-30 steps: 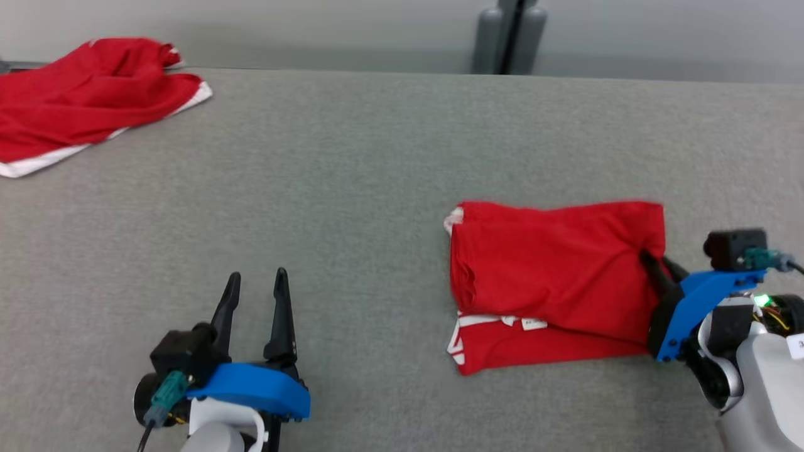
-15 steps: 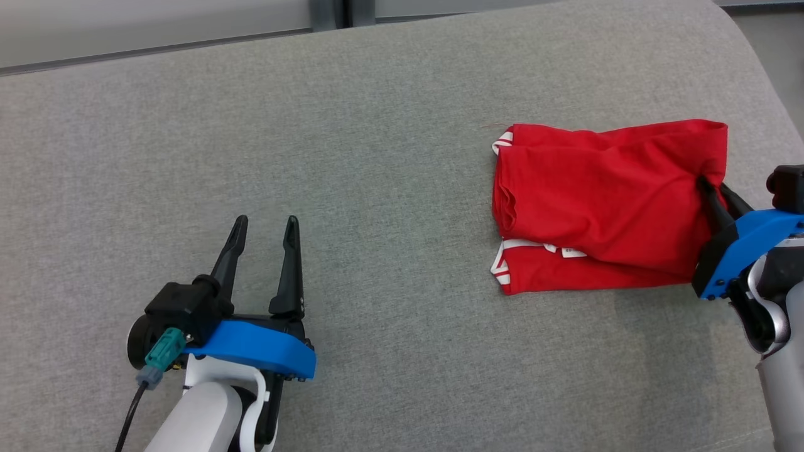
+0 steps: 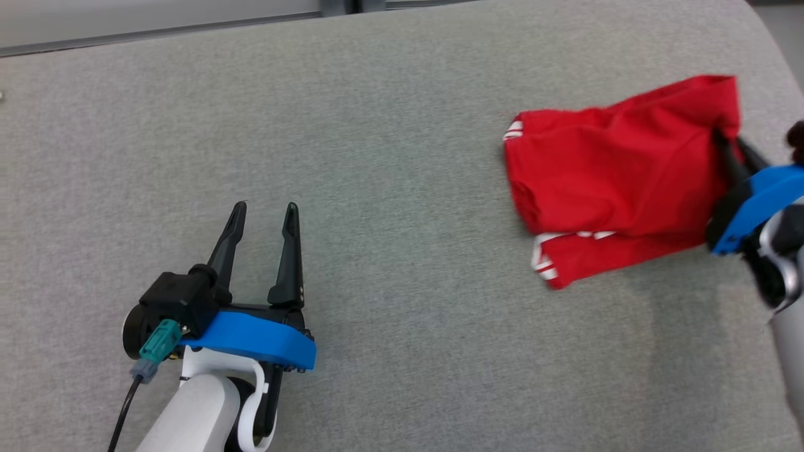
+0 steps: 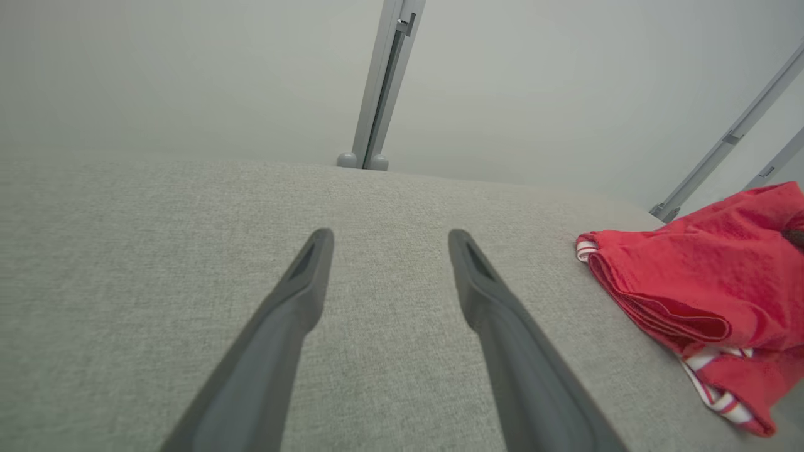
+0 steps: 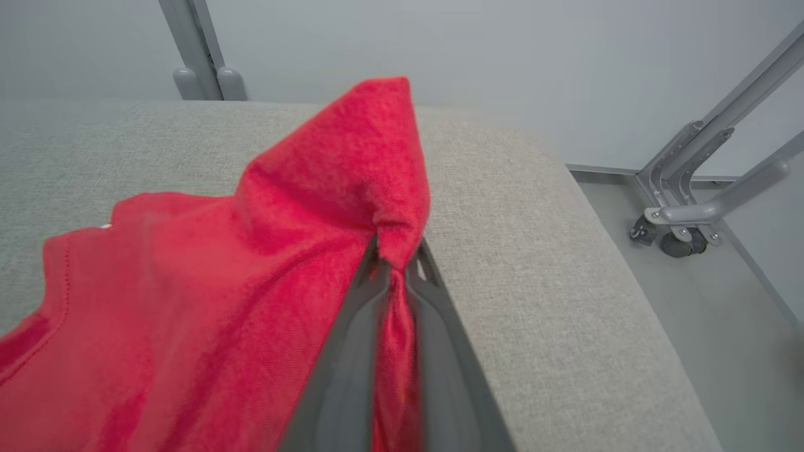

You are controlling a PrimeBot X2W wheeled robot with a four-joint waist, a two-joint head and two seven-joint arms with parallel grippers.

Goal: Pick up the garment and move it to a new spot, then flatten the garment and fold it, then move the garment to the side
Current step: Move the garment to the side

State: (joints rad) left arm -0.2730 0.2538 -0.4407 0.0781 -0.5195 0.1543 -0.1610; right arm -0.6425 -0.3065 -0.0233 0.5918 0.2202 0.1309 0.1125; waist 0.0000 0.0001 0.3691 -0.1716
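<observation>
garment point(image 3: 615, 182) reads as light, limp knit, zero stiffness, so it will sag and bunch wherever it isn't supported, and the stacked layers can probably slide over each other if hauled by one point; not fragile, not slippery, and likely to drag on the grey padded surface point(image 3: 402, 125) rather than glide. right gripper point(image 3: 732, 144) has its fingers pressed together, pinching one corner of the cloth: in the right wrist view the fabric is squeezed into a thin pleat between them and peaks up just past the tips, with the rest of the bundle trailing off to the left of the fingers and resting on the surface. A single-corner pinch probably catches only some layers, so I'd judge the fold at risk of opening; a better hold would be deeper across the folded edge through all layers, or a second pinch on the opposite corner. left gripper point(image 3: 266, 210) has fingers spread with nothing between them, and the garment sits well off to the right of its tips, not touching. Looks: bright red, folded into a rough rectangle a few layers thick, rounded fold edge on the side facing the left fingers, white striped trim point(image 4: 713, 389) poking out under the bottom layer, surface mildly wrinkled
</observation>
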